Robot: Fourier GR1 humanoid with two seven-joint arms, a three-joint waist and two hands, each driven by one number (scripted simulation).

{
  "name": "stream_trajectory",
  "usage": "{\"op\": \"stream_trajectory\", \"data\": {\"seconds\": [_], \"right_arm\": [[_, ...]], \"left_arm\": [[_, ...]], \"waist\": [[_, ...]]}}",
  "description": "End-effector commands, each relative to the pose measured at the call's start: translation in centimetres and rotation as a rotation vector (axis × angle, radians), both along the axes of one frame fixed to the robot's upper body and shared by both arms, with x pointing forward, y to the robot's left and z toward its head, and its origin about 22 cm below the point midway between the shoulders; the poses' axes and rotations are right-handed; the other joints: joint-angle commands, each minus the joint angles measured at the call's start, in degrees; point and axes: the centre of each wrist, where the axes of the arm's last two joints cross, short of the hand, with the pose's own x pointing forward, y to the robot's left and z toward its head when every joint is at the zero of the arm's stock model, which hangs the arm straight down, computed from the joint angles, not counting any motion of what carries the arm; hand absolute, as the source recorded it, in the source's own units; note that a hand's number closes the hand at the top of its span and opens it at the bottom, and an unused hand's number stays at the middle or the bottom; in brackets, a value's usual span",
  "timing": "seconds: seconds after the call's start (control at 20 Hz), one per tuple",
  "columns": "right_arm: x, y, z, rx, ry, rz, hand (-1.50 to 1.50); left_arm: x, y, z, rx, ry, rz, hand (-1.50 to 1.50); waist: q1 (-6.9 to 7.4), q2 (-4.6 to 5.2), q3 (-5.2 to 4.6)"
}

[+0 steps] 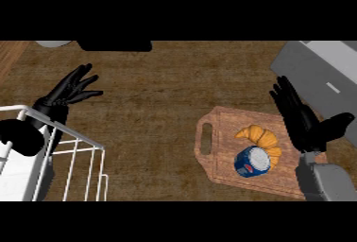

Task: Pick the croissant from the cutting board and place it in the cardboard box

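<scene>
Where croissant [261, 137] rests, cutting board [160, 94]

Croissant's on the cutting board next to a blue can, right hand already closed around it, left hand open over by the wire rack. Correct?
Not quite. The right hand is open, fingers straight, beside the croissant, not closed around it; the head view shows this. The rest holds: the croissant lies on the cutting board next to the blue can, and the left hand is open by the wire rack.
</scene>
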Motion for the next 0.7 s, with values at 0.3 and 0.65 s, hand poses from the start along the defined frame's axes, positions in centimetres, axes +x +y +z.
{"op": "stream_trajectory", "data": {"seconds": [0.3,0.65], "right_arm": [[-1.4,1.1,1.6,0.241,-0.263,-0.162,-1.5],[-3.4,-3.6,3.2,-1.052,-0.353,0.261,-1.5]], "left_arm": [[-0.3,-1.2,0.5,-0.145,0.386,0.022,0.0],[-0.8,-3.0,0.5,-0.056,0.388,-0.057,0.0]], "waist": [[-8.38,-3.74,3.39],[-4.15,-0.46,0.6]]}}
